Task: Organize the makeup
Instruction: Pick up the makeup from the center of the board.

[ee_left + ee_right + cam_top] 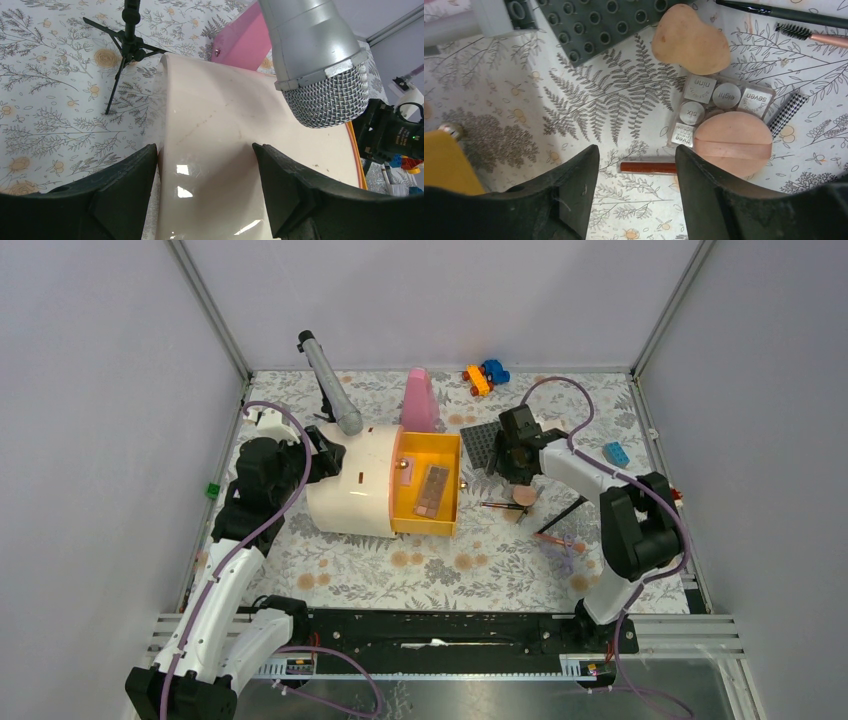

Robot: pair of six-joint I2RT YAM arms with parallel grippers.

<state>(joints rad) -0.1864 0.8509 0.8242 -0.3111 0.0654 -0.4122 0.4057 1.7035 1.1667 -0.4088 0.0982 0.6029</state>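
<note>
Makeup first: the right gripper [636, 152] hangs with its fingers spread and nothing in them, and a small reddish tube [648, 167] lies flat on the table in the gap, one end almost at the right-hand finger. That's the tricky bit. A thin, round tube like that can roll or squirt out sideways if the fingers come down off-centre or shut along its length instead of across it. Just beside it, the round peach puff [733, 142] rests loose on a clear palette [724, 95], so a wide finger coming down could clip the puff and knock it off, or shove the whole palette. Further out lie the egg-shaped sponge [689, 37] and the brushes [784, 12], with the studded plate [609, 25] close by, all easy to scatter in a sweep. The orange drawer [430, 452] stands open to the left, and a carry could snag its wall. Over there the left gripper [204, 150] sits partly closed around the cream case [210, 110], seemingly bracing it. If that slips, the drawer shifts. A microphone [320, 65] hangs close overhead too.
</note>
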